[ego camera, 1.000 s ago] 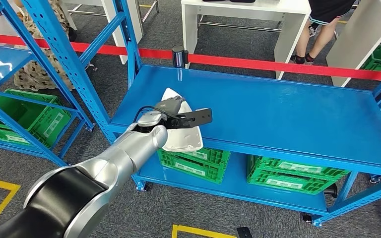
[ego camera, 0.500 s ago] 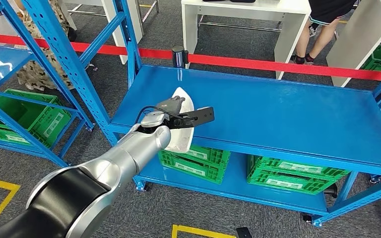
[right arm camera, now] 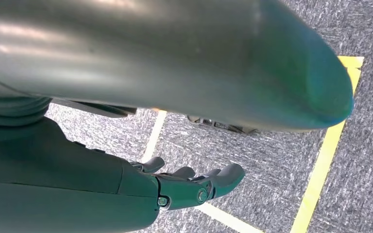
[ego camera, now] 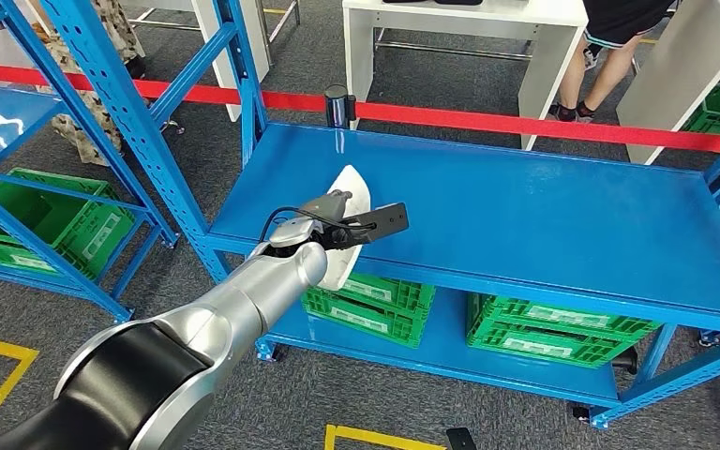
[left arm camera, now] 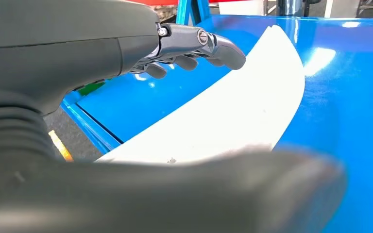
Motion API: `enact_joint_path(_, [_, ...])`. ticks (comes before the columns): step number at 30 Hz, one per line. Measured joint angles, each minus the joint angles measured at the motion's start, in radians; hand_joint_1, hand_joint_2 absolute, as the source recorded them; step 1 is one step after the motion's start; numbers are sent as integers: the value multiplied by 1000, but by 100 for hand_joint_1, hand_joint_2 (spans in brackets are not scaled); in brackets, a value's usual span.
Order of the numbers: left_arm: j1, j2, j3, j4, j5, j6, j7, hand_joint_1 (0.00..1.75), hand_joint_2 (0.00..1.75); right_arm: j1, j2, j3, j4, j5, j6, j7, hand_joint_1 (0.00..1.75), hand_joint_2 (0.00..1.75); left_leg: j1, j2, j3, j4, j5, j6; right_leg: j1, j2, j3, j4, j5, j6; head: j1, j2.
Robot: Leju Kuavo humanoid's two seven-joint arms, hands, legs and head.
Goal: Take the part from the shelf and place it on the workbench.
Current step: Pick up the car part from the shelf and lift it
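Blue workbench (ego camera: 544, 216) before red barrier tape (ego camera: 525, 123), left hand (ego camera: 330, 217) fingers (left arm camera: 194, 46) grasping white part (ego camera: 349, 192); right hand (right arm camera: 194, 187) empty.

The glossy blue metal workbench (ego camera: 544, 216) has a flat top and a lower shelf. At its near left edge a white curved plastic part (ego camera: 349, 202) leans tilted, its upper end over the top and its lower end hanging over the edge. On the lower shelf stand two stacks of green plastic crates (ego camera: 562, 333) side by side.
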Motion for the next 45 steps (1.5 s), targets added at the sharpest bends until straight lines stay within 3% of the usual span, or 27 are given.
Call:
enact_joint_path(27, [35,-8,-1,-1,44,-33,-23,0,175,0,0,0,0,-3,-6,-3,0,0,0,0,0,0,0,0,0,0,0,0,0,0,0,0])
enact_joint_path(45, [35,-9,-63,-9,113,-40,-16,0,175,-4,1,0,0,-10,-9,-4,0,0,0,0,0,0,0,0,0,0,0,0,0,0,0,0])
